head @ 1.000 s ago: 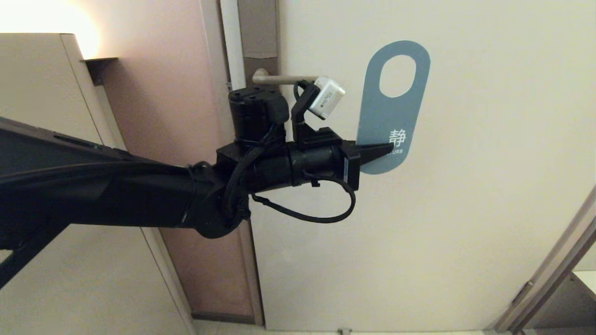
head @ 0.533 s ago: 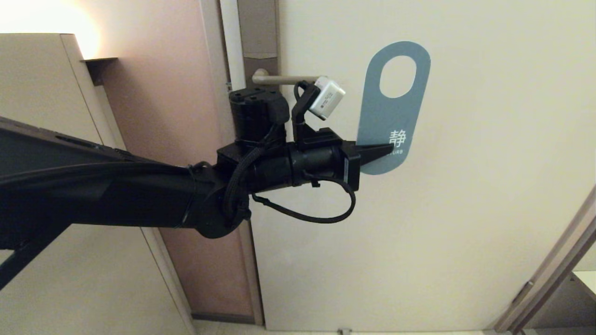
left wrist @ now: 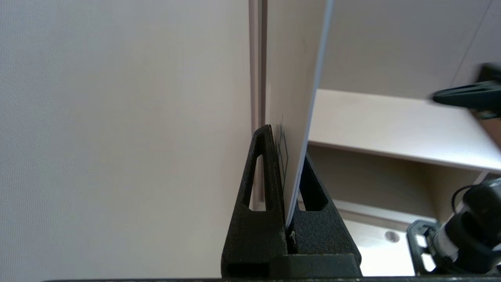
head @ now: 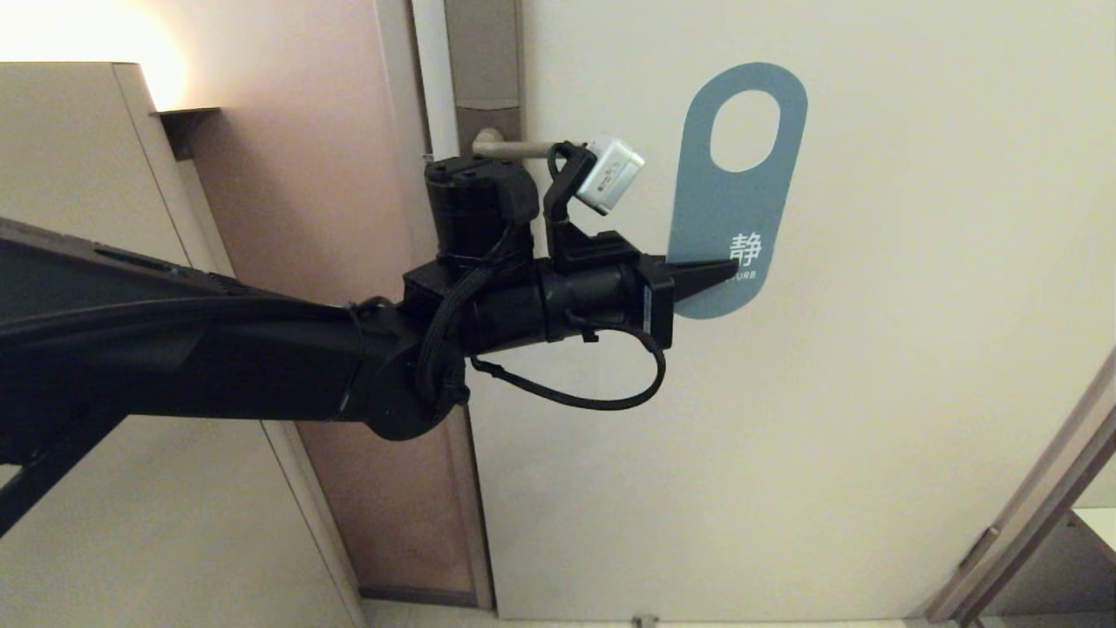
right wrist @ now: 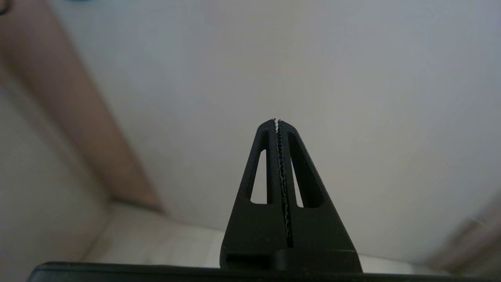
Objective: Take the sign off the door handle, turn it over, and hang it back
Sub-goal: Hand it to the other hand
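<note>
Head view: the sign (head: pixel 731 209) is held upright in front of the cream door (head: pixel 872 392), its blue face with white lettering turned to the camera and its round hole uppermost. It is off the door handle (head: pixel 514 149), which is seen as a slim lever just beside the left arm's wrist camera, well clear of the hole. The left gripper (head: pixel 724 270) is clamped on the sign's lower rounded end, near the printed character. The sign is judged to be light, thin and fairly stiff card or plastic, since it stands straight above the grip without sagging; a smooth face is likely, so slipping or pivoting in a narrow pinch is a risk.

Left wrist view: the sign (left wrist: pixel 299 117) is seen edge-on as a thin sheet pinched between the two black fingers of the left gripper (left wrist: pixel 287 164), with the white face toward the door. A dark gripper tip (left wrist: pixel 465 98) is seen blurred at the far side.

Right wrist view: the right gripper (right wrist: pixel 277 123) is pointed at the pale door (right wrist: pixel 313 78), its serrated jaws pressed together on nothing. For the turn-over, a hold on the free edge near the hole is judged best.
</note>
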Controlling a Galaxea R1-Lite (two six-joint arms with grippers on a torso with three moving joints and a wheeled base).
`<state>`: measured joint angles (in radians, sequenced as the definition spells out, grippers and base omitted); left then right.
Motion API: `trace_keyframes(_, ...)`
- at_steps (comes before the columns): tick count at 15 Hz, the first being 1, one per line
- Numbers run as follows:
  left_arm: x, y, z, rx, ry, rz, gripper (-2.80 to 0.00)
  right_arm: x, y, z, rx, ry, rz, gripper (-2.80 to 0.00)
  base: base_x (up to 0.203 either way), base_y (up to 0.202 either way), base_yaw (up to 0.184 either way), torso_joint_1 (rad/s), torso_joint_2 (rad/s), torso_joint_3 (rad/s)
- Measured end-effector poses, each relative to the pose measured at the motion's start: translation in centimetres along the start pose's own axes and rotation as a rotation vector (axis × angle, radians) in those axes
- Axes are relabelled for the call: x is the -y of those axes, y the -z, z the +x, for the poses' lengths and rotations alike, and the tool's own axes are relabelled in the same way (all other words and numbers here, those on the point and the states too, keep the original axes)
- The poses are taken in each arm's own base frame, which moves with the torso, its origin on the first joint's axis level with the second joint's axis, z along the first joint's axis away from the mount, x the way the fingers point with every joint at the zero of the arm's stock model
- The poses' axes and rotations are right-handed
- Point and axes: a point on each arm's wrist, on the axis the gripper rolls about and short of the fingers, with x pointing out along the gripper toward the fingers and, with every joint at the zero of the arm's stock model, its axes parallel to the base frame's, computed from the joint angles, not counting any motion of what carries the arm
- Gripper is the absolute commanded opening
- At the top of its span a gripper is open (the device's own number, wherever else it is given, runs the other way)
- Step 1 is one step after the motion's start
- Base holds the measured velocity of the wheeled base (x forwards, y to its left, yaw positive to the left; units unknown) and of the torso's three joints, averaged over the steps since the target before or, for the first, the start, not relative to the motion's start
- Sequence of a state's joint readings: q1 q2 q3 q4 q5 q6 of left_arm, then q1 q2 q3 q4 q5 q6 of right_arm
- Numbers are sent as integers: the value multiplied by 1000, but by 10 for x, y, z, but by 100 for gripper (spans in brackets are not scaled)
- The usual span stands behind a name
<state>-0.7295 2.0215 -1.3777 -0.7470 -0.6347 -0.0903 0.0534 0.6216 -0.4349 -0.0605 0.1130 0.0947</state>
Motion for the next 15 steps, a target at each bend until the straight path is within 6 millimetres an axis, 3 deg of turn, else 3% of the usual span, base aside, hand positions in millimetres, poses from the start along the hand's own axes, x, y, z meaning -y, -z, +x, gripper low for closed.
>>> trace_keyframes(8,-4,4,5,-3,43,-32,-280,-1,-39,99,-120,-383,30,-280,0,0,0,0,0,0)
trace_keyframes(15,-8,6,12,-5,100,-84,-280,2,-33,155,-205,-518,62,-280,0,0,0,0,0,0)
